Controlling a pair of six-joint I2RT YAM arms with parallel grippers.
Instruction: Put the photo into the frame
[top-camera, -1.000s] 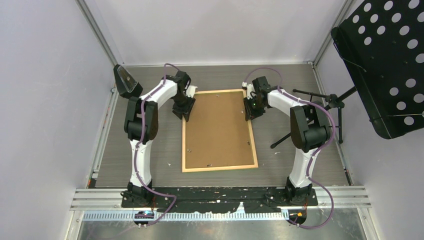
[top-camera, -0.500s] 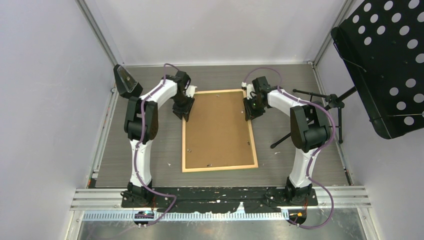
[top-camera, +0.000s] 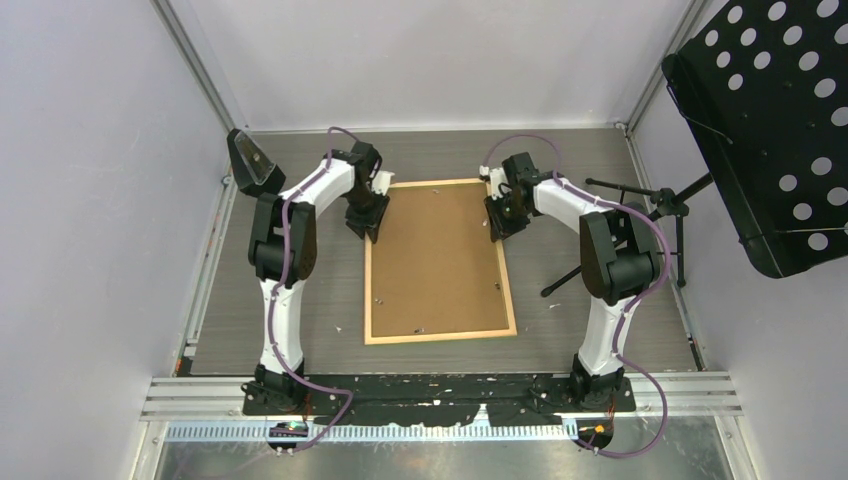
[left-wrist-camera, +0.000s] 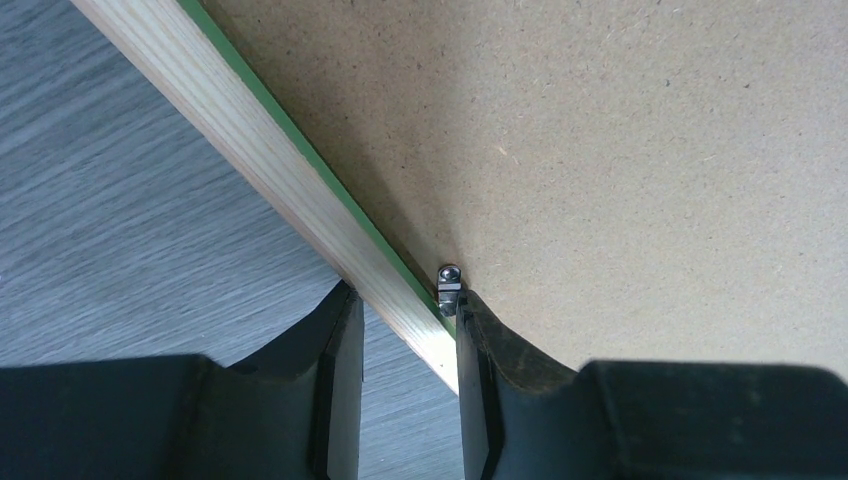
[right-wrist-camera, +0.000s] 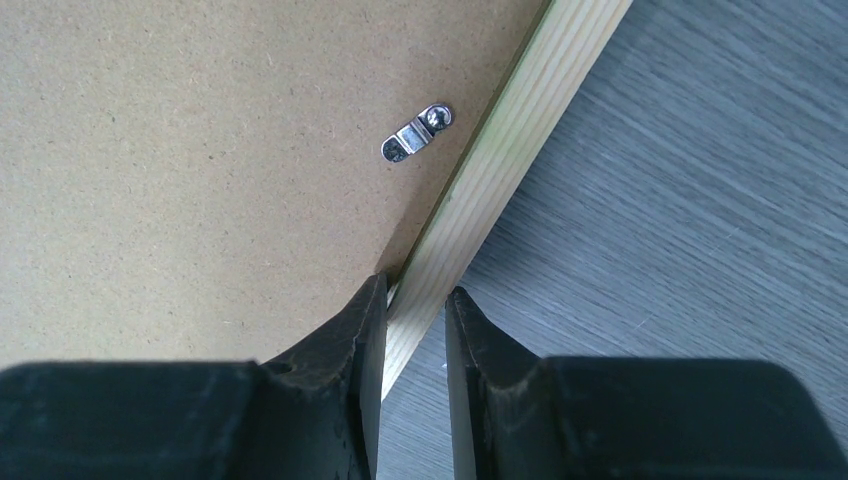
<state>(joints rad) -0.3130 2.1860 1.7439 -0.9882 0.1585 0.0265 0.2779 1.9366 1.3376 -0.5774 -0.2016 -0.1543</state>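
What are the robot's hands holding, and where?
The frame. The left gripper pinches its left wooden rail, the right gripper its right rail, both near the far end.

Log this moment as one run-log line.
frame: flat, back up | backing board: in frame | left gripper: shut on frame, left rail | right gripper: shut on frame, right rail | photo: not visible

Backing board (top-camera: 437, 260) inside frame (top-camera: 440, 337), on table (top-camera: 330, 300)

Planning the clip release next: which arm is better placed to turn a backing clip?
Left, probably. The left gripper clamps the frame with a clip right at its fingertip. The right gripper has its clip lying apart from its fingers.
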